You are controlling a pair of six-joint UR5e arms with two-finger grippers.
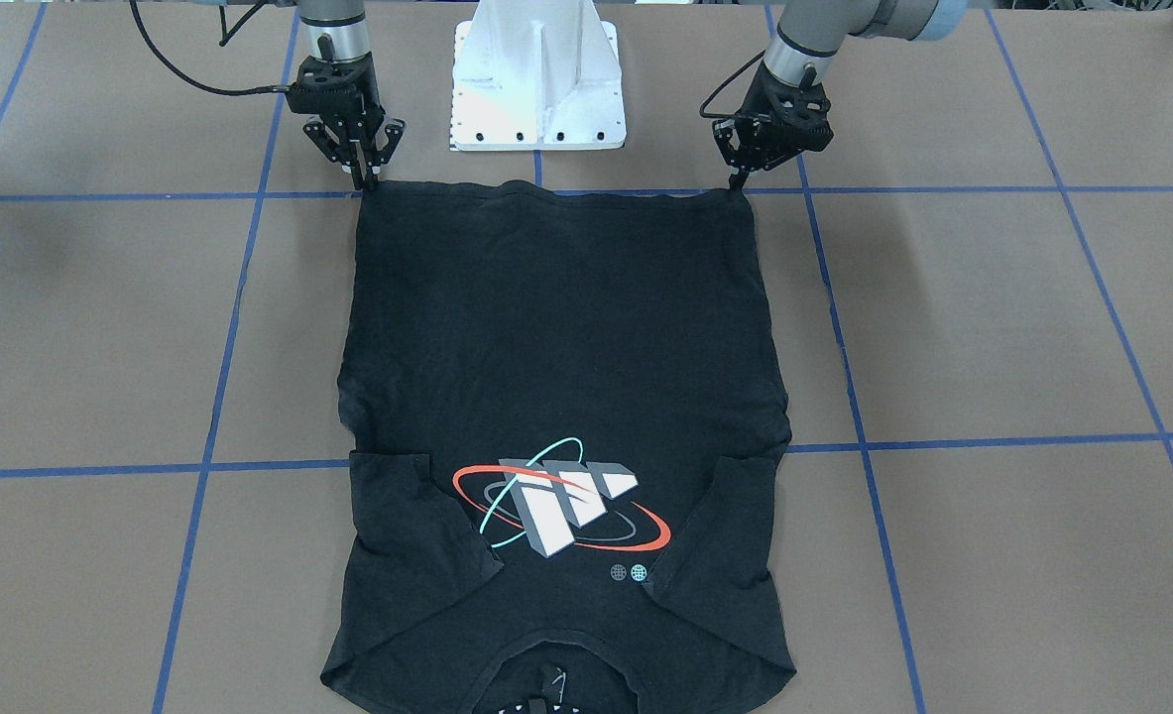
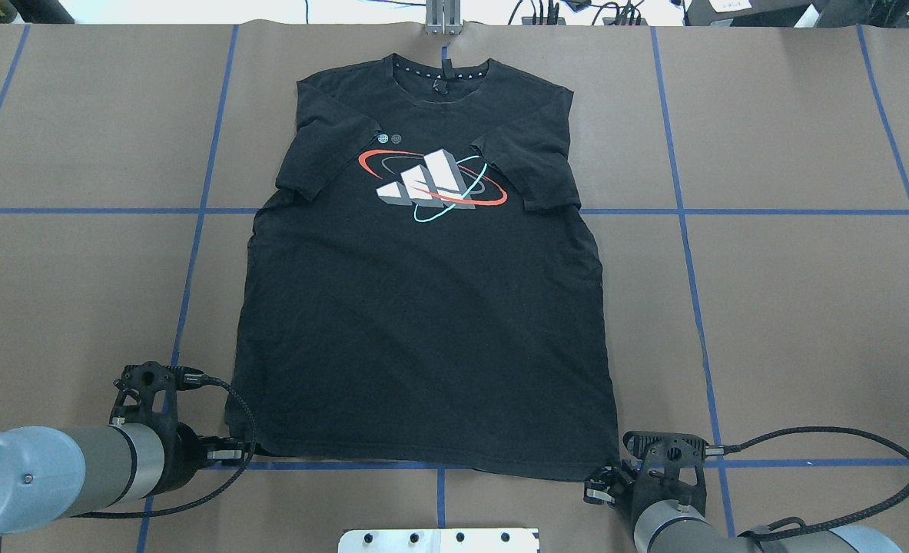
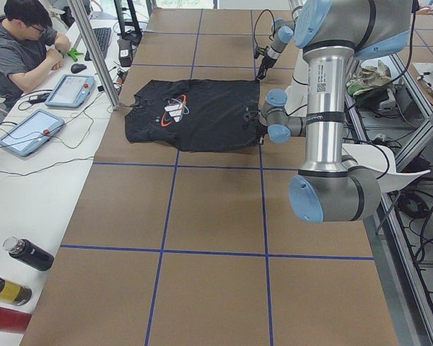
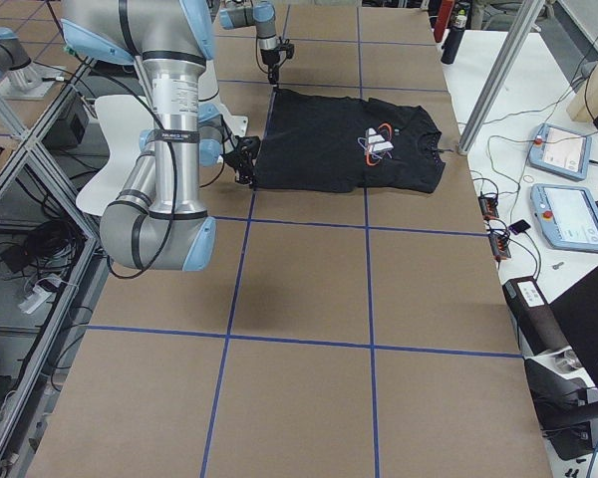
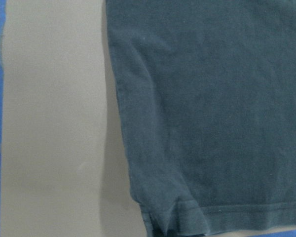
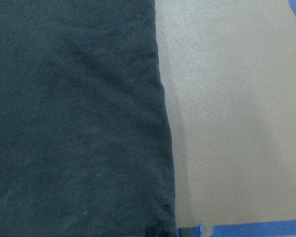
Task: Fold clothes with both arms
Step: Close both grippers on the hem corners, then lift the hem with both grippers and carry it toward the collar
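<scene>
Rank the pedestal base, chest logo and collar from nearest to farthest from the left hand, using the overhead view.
From the left hand:
1. Pedestal base, near edge, centre.
2. Chest logo, far half, centre.
3. Collar, far edge, centre.

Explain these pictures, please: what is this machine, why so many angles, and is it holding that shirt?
Two jointed robot arms work at a brown table, each ending in a two-finger gripper. Six cameras show one moment: facing the robot, behind it, each table end, and each wrist (the cloth close-ups). A black T-shirt lies flat, logo up, sleeves folded inward. The left gripper and right gripper sit at its two hem corners; whether they pinch the cloth, I cannot tell.
</scene>
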